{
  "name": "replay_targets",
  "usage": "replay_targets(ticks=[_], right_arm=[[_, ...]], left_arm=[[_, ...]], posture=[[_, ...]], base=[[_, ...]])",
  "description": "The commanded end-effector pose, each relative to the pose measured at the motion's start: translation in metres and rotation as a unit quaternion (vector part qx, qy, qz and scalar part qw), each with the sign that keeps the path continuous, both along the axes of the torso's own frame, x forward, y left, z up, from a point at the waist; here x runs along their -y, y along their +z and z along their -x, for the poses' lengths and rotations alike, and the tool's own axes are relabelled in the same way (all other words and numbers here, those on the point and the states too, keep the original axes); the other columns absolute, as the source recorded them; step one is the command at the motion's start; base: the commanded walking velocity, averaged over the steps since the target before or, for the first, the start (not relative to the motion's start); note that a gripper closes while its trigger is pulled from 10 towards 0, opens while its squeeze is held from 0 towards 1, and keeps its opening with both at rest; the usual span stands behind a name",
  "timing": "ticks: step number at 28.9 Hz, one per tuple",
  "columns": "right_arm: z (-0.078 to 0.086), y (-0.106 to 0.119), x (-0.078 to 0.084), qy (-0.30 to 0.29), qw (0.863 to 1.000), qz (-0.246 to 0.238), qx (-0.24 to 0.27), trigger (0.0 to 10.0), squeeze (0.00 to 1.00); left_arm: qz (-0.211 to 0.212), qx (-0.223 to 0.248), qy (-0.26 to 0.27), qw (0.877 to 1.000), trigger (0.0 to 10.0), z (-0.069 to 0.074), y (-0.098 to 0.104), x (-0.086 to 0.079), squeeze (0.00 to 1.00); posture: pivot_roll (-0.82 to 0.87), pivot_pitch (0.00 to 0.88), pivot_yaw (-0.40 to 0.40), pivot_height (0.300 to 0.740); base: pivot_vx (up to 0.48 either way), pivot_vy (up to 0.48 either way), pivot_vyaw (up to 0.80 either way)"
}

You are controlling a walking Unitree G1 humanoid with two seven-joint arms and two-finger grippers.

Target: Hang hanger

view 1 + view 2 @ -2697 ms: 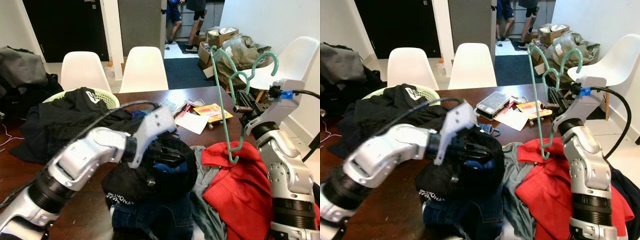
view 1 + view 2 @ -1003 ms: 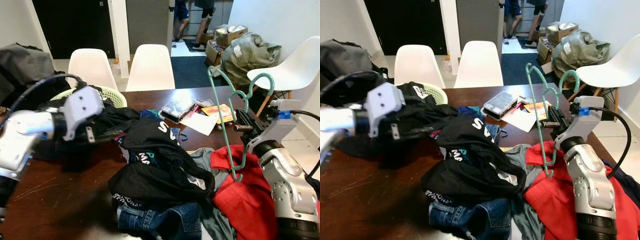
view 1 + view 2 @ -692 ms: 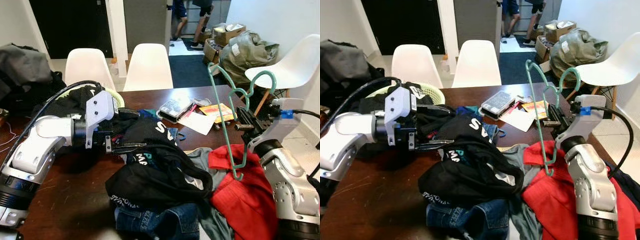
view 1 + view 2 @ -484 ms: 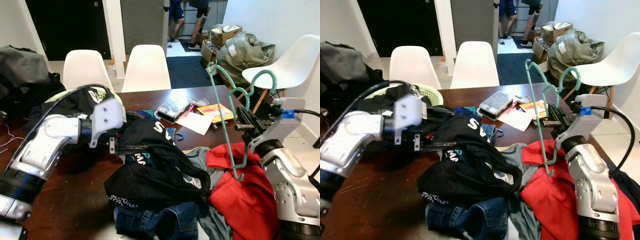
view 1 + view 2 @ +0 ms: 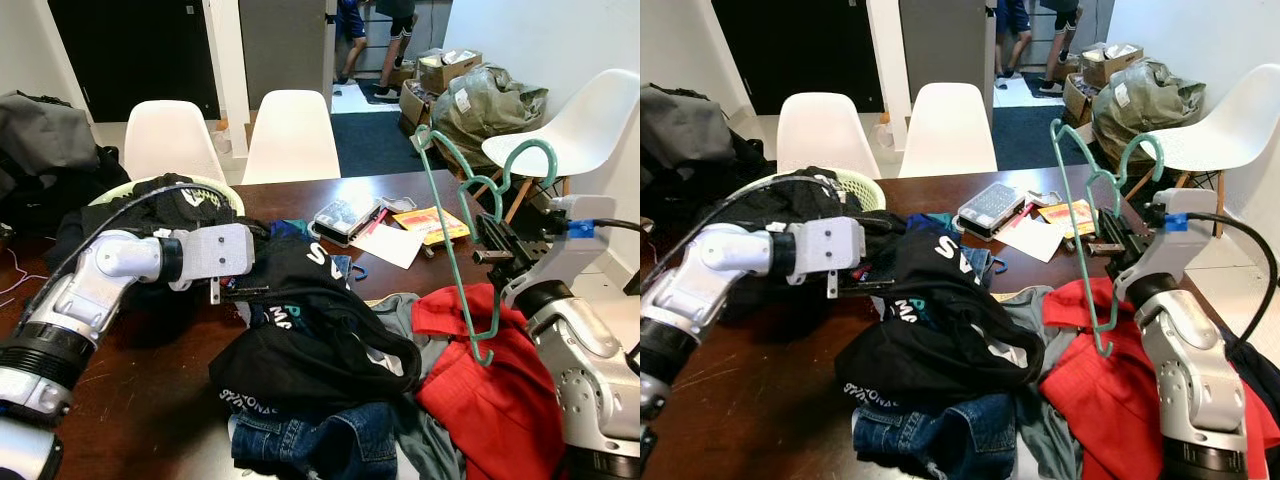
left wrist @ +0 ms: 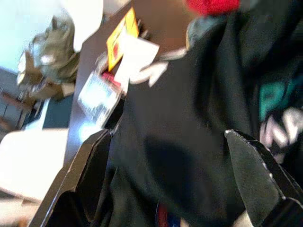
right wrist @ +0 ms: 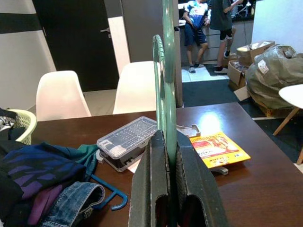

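Swinging back across the table, my left gripper [image 5: 245,291] now hovers with fingers spread just over the black shirt [image 5: 315,335], holding nothing. My right gripper [image 7: 164,163] is clamped on the green hanger [image 5: 452,215], raised upright above the red garment [image 5: 490,375] beside it. To do this well, I judge I should keep the hanger steady and pinch the shirt's edge cleanly.
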State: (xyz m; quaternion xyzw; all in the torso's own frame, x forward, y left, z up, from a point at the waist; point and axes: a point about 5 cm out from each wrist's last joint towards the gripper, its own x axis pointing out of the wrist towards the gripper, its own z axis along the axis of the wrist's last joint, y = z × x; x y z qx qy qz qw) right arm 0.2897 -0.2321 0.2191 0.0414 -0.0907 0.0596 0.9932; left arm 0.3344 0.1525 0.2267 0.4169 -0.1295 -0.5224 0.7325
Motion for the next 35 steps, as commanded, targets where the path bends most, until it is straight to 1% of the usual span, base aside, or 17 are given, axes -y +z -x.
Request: replay_targets(ticks=[1,3,7,9,11,16,17,18,19,20,22,27,29,30,31,32,35], right_arm=[[0.003,0.003,0.002,-0.003,1.0,0.0,0.002,10.0,0.0],[0.005,0.003,0.002,-0.005,1.0,0.0,0.002,10.0,0.0],[0.006,0.003,0.002,-0.006,1.0,0.001,0.001,10.0,0.0],[0.005,0.003,0.002,-0.006,1.0,0.001,0.0,10.0,0.0],[0.005,0.003,0.001,-0.006,1.0,0.001,-0.001,10.0,0.0],[0.004,0.004,0.001,-0.006,1.0,0.001,-0.001,10.0,0.0],[0.004,0.004,0.001,-0.006,1.0,0.001,-0.001,10.0,0.0],[0.004,0.005,0.001,-0.006,1.0,0.001,-0.001,10.0,0.0],[0.004,0.005,0.001,-0.006,1.0,0.001,-0.001,10.0,0.0],[0.005,0.005,0.001,-0.007,1.0,0.001,0.0,10.0,0.0],[0.005,0.005,0.001,-0.008,1.0,0.001,-0.001,10.0,0.0],[0.006,0.005,0.003,-0.011,1.0,0.002,-0.001,10.0,0.0],[0.006,0.006,0.003,-0.013,1.0,0.001,0.0,10.0,0.0],[0.007,0.006,0.003,-0.014,1.0,0.0,0.0,10.0,0.0],[0.007,0.006,0.003,-0.014,1.0,0.0,0.0,10.0,0.0],[0.007,0.006,0.004,-0.014,1.0,0.0,0.0,10.0,0.0],[0.007,0.007,0.004,-0.016,1.0,0.0,0.0,10.0,0.0]], left_arm=[[-0.003,0.002,-0.027,1.0,10.0,0.0,0.002,0.006,0.0],[0.002,0.002,-0.039,0.999,10.0,0.0,0.0,0.01,0.0],[0.035,-0.007,-0.045,0.998,10.0,-0.002,0.003,0.015,0.0],[0.036,-0.011,-0.047,0.998,10.0,-0.002,0.001,0.016,0.0],[0.031,-0.025,-0.052,0.998,10.0,-0.002,-0.005,0.017,0.0],[0.027,-0.035,-0.055,0.998,10.0,-0.001,-0.011,0.019,0.0],[0.015,-0.04,-0.054,0.998,10.0,-0.001,-0.017,0.019,0.0],[-0.005,-0.044,-0.053,0.998,10.0,-0.001,-0.023,0.018,0.0],[-0.005,-0.044,-0.053,0.998,10.0,-0.001,-0.023,0.018,0.0],[-0.02,-0.049,-0.052,0.997,10.0,-0.001,-0.028,0.017,0.0],[-0.028,-0.052,-0.052,0.997,10.0,-0.001,-0.031,0.015,0.0],[-0.025,-0.062,-0.059,0.996,10.0,0.0,-0.031,0.016,0.0],[-0.04,-0.06,-0.052,0.996,10.0,-0.001,-0.034,0.013,0.0],[-0.043,-0.054,-0.046,0.997,2.5,-0.003,-0.035,0.012,0.0],[-0.043,-0.054,-0.046,0.997,2.5,-0.003,-0.035,0.012,0.0],[-0.043,-0.046,-0.041,0.997,0.0,-0.004,-0.033,0.012,0.0],[-0.04,-0.034,-0.035,0.998,0.0,-0.007,-0.03,0.012,0.0]], posture=[[-0.15,0.0,0.027,0.74],[-0.15,0.0,0.03,0.74],[-0.16,0.0,0.03,0.74],[-0.16,0.0,0.029,0.74],[-0.16,0.0,0.029,0.74],[-0.16,0.0,0.029,0.74],[-0.17,0.0,0.032,0.74],[-0.17,0.0,0.035,0.74],[-0.17,0.0,0.035,0.74],[-0.17,0.0,0.035,0.74],[-0.17,0.0,0.035,0.74],[-0.17,0.0,0.037,0.74],[-0.17,0.0,0.039,0.74],[-0.17,0.0,0.039,0.74],[-0.17,0.0,0.039,0.74],[-0.17,0.0,0.039,0.74],[-0.17,0.0,0.04,0.74]], base=[[0.0,0.0,0.0],[0.0,0.0,0.0],[0.0,0.0,0.0],[0.0,0.0,0.0],[0.0,0.0,0.0],[0.0,0.0,0.0],[0.0,0.0,0.0],[0.0,0.0,0.0],[0.0,0.0,0.0],[0.0,0.0,0.0],[0.0,0.0,0.0],[0.0,0.0,0.0],[0.0,0.0,0.0],[0.0,0.0,0.0],[0.0,0.0,0.0],[0.0,0.0,0.0],[0.0,0.0,0.0]])
